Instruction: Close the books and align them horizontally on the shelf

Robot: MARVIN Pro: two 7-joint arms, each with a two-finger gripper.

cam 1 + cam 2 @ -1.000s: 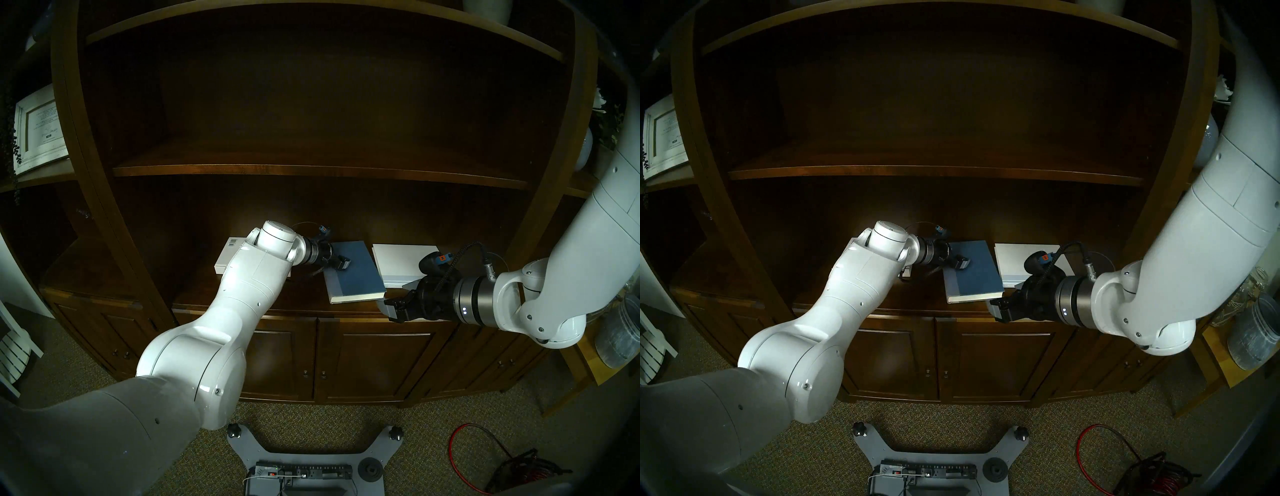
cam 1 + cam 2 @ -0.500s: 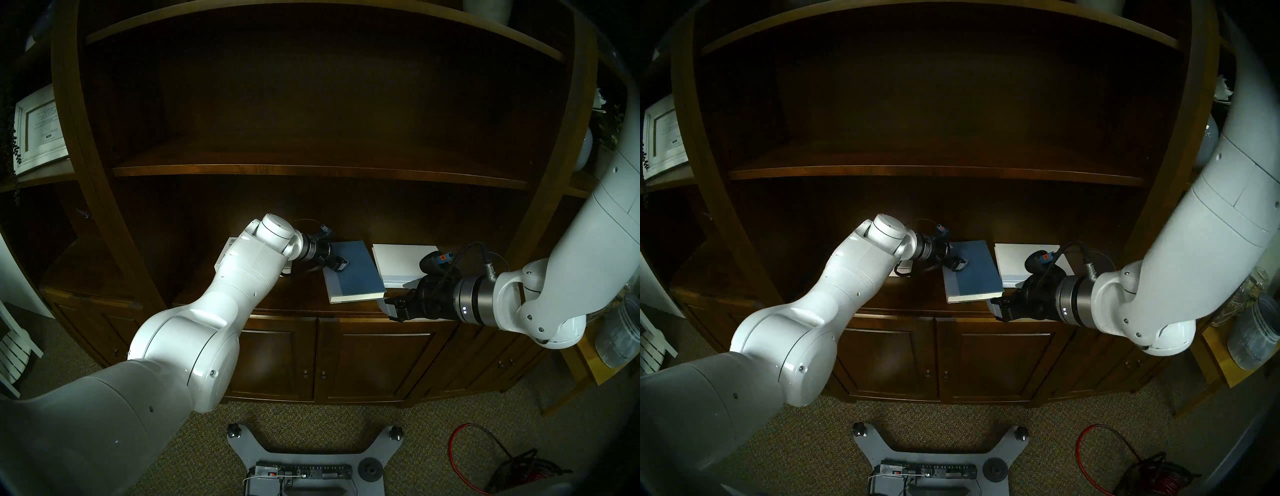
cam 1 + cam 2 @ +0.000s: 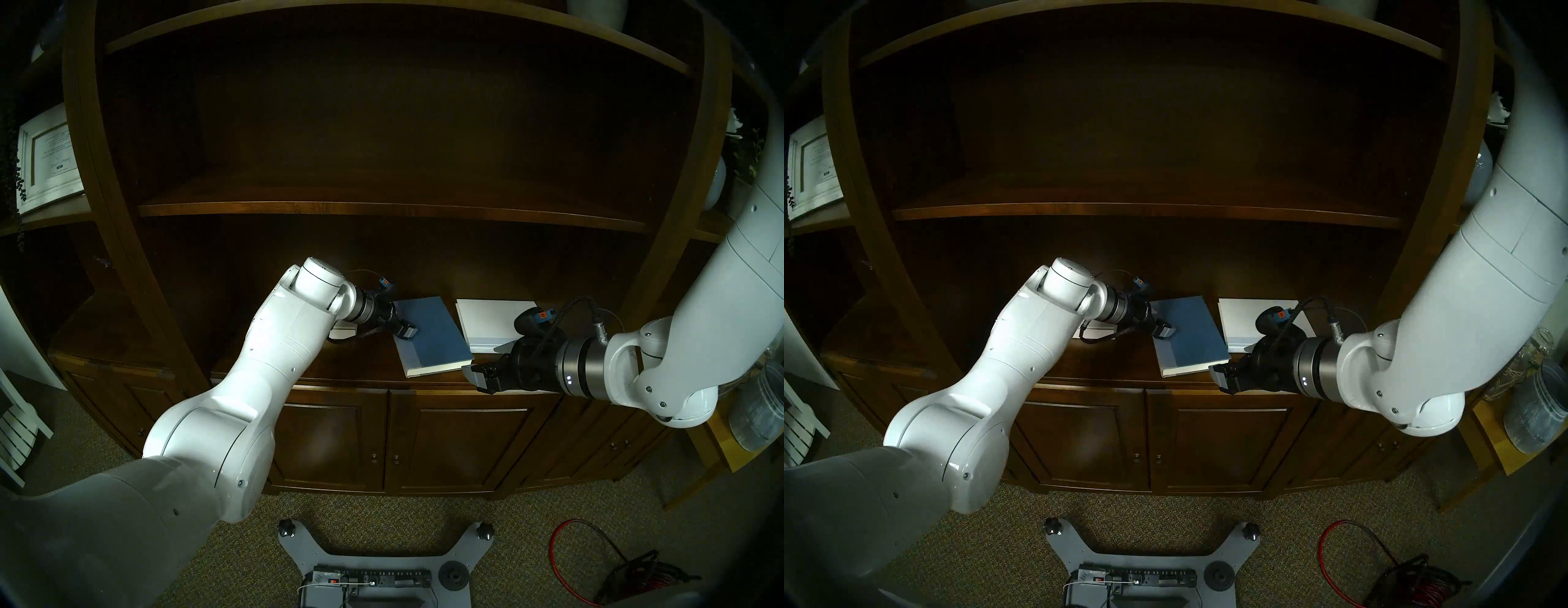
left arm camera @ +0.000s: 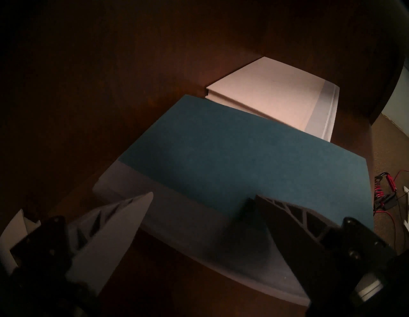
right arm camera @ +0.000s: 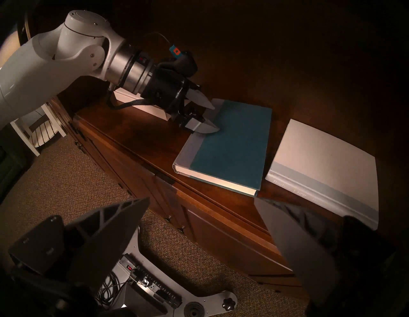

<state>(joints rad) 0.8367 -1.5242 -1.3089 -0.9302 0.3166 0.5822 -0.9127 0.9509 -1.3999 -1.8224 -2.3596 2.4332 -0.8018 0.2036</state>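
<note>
blue book: closed, lying flat on the shelf [image 3: 360, 373] mid-ledge, but skewed. The blue book [image 3: 432, 335] has its near corner swung toward the front edge, so it's not square with its neighbours.
white book with pale strip: also shut, sitting just to the right of the blue one. The white book with pale strip [image 3: 492, 322] looks pretty straight, with a thin gap between the two.
white book with barcode: mostly hidden behind the left arm, only a sliver of the white book with barcode [image 3: 341, 333] shows, so can't say how it's lined up.
left gripper: the left gripper [image 5: 210, 118] has its fingers spread apart, nothing pinched, tips down at the blue book's spine-side corner. Lower tip seems to rest on the cover, not 100% sure.
right gripper: the right gripper [image 5: 199, 203] is wide open and empty, hanging off the front of the ledge near the blue book's near corner.
risk 1: dragging with one fingertip on a cloth cover could slip and twist the book even more.
risk 2: pushing it right might shove it into the striped white book and knock that one crooked.
risk 3: near corner is close to the ledge's front, so a pull the wrong way could tip it over the edge.
</note>
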